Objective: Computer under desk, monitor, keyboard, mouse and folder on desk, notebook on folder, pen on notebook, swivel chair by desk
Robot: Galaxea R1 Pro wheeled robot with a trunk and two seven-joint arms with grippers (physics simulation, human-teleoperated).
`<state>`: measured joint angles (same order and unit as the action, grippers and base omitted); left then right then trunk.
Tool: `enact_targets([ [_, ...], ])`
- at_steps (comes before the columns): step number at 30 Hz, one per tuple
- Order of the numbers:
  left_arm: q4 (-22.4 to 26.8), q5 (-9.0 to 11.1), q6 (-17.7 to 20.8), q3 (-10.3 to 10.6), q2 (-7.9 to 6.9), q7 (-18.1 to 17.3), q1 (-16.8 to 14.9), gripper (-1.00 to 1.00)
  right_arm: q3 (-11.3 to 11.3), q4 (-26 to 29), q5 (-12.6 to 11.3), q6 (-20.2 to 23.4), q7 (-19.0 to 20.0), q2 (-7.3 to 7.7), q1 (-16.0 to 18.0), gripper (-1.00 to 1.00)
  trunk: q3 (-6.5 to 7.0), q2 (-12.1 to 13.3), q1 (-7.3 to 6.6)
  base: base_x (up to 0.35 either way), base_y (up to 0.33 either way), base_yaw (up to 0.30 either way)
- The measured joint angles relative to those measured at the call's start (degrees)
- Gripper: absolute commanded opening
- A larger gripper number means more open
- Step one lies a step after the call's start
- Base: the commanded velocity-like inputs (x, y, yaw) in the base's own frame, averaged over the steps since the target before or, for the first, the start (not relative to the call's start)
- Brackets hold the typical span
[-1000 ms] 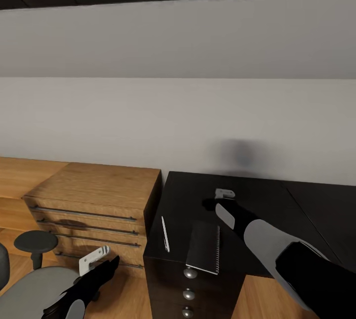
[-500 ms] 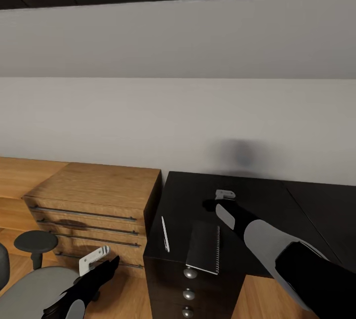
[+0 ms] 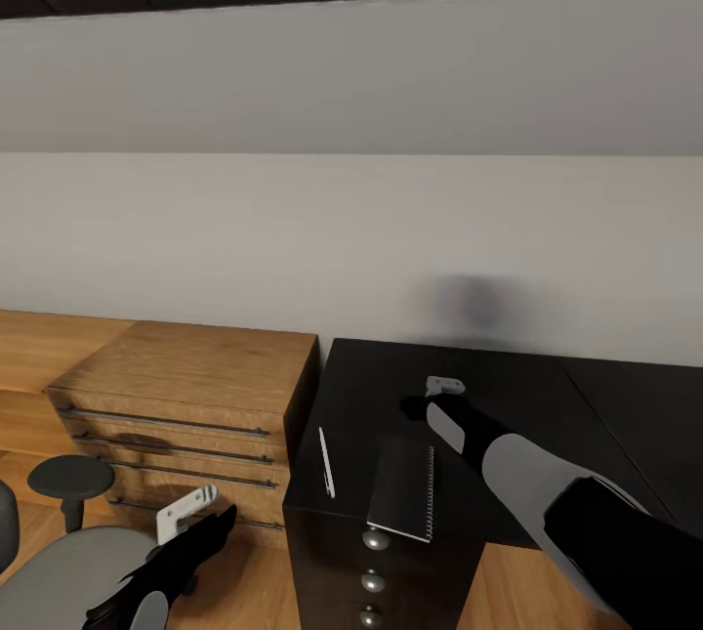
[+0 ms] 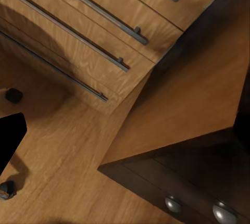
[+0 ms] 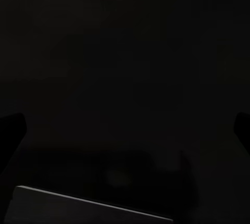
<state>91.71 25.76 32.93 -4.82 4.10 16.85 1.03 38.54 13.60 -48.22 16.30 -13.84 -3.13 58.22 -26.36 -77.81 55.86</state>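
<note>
**Head view: notebook and pen on the desk end, right arm poised above**

Head view shows the desk (image 3: 469, 371), its glossy black top ending above a black drawer unit with round knobs; all positions below are given relative to this desk.

1. Wooden dresser (image 3: 186, 396): stands just beside the desk's end, touching or nearly so.
2. Swivel chair (image 3: 68, 562): grey seat and one black armrest, on the floor in front of the dresser, apart from the desk. No folder is visible on the part of the seat that shows.
3. Right gripper (image 3: 441, 386): hangs over the desktop, just behind the notebook. Finger spread cannot be determined.
4. Left gripper (image 3: 190, 511): low, between chair and drawer unit. Finger spread cannot be determined.
5. Notebook (image 3: 402, 488): lies flat near the desk's front edge, spiral binding on one long side.
6. Pen (image 3: 326, 462): lies flat beside the notebook, toward the dresser, not touching it.

Handling (judgement): the notebook is probably light and slightly flexible; grip the edge overhanging or nearest the front. The pen is likely light, slippery and prone to rolling; pinch at mid-length.
</note>
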Motion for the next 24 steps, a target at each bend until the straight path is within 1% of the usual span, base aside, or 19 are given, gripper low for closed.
enact_targets([
  [5,0.1,0.1,0.0,0.3,0.04,0.1,0.0,1.0,0.0,0.0,0.0,0.1,0.0,0.02,0.0,1.0,0.0,0.0,0.0,0.0,0.0,0.0],
  [24,0.2,0.2,0.0,0.4,0.09,0.1,0.0,1.0,-0.1,-0.2,0.0,0.1,0.0,0.37,0.0,1.0,-3.41,-7.6,4.17,0.0,0.0,0.0],
])
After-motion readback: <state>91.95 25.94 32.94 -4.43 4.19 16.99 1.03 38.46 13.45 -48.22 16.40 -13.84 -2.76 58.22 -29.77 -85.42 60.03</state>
